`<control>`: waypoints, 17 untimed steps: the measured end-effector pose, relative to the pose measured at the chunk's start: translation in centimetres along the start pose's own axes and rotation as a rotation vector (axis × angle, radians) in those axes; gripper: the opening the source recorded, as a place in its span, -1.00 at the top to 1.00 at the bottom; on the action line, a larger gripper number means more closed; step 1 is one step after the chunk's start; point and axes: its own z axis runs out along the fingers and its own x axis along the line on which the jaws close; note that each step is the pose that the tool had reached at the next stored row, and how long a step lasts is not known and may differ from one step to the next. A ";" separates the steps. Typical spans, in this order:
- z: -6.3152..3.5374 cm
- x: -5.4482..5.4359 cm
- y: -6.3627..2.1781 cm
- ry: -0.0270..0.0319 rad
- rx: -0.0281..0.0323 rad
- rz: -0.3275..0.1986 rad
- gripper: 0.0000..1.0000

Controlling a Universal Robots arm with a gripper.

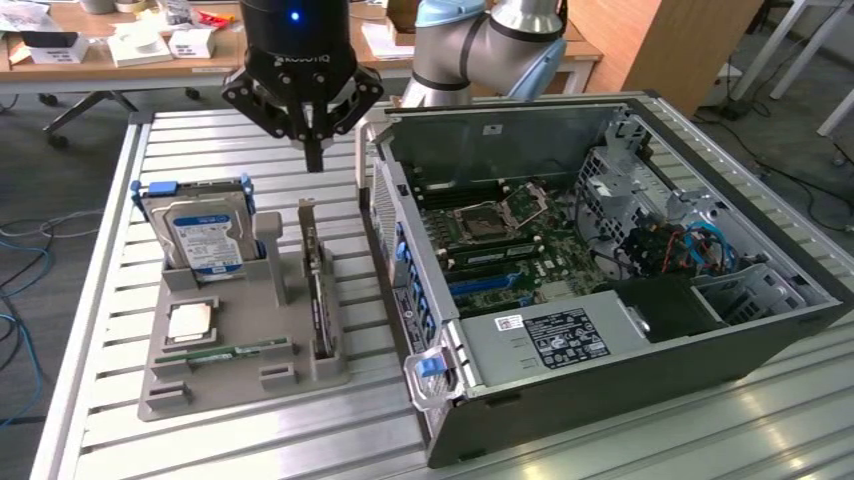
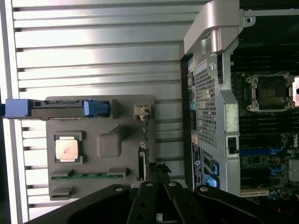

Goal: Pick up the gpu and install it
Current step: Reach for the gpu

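- The gripper [image 1: 315, 158] hangs above the slatted tabletop [image 1: 200, 135], its fingers [image 1: 315, 145] drawn narrow, tips together and holding nothing.
- The gpu [image 1: 319, 295] stands on edge in the grey tray [image 1: 214, 385], on the side beside the computer case [image 1: 641, 400].
- It sits below the fingers, apart from them.

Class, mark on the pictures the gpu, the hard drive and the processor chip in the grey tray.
gpu [image 1: 319, 300], exterior view, on the side of the upright board.
hard drive [image 1: 210, 243], exterior view, on its blue-white label.
processor chip [image 2: 65, 150], wrist view, on its metal lid.
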 end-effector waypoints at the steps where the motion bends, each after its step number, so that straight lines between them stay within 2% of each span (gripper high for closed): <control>1: 0.00 0.0 -0.10 0.0000 0.0000 0.000 0.79; 17: -0.10 0.1 -2.10 0.0000 0.0000 0.000 0.79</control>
